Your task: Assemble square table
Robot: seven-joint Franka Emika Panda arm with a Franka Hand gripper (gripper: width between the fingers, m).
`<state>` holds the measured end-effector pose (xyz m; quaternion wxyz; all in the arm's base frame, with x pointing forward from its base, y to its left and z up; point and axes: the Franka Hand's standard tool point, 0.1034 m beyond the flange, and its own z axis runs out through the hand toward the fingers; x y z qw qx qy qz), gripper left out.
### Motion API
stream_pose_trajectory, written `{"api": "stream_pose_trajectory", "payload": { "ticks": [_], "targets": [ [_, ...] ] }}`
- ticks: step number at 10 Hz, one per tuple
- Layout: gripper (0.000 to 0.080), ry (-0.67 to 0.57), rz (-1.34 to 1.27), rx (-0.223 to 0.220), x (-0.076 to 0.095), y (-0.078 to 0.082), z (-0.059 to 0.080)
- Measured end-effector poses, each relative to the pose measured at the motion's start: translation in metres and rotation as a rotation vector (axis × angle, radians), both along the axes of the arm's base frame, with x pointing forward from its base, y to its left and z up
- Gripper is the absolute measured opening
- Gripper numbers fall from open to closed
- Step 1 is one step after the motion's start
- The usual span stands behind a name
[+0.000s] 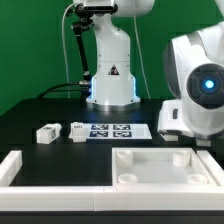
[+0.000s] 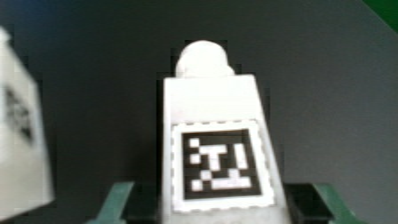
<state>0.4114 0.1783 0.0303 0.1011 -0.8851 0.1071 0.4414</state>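
Note:
In the wrist view my gripper (image 2: pixel 222 212) is shut on a white block leg (image 2: pixel 217 110). The leg has a black-and-white tag on its near face and a rounded peg at its far end, and a dark finger (image 2: pixel 128 200) sits on each side of it. The square tabletop (image 1: pixel 150 172), white with a raised rim and corner sockets, lies at the front on the exterior view's right. Two more legs (image 1: pixel 47 132) (image 1: pixel 78 129) lie on the dark table on the exterior view's left. The arm's big white wrist (image 1: pixel 200 85) hides the gripper in the exterior view.
The marker board (image 1: pixel 112 130) lies in the middle in front of the robot base (image 1: pixel 110 70). Long white fence bars (image 1: pixel 30 170) run along the front left. Another white tagged part (image 2: pixel 18 130) shows at the wrist view's edge.

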Motion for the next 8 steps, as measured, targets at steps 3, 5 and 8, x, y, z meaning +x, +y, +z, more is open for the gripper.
{"api": "stream_pose_trajectory", "payload": {
  "ticks": [3, 5, 8],
  "targets": [
    [0.0291, -0.067, 0.044, 0.058, 0.028, -0.043, 0.069],
    [0.0291, -0.232, 0.022, 0.007, 0.037, -0.040, 0.069],
    [0.0291, -0.427, 0.002, -0.036, 0.046, -0.042, 0.068]
  ]
}}
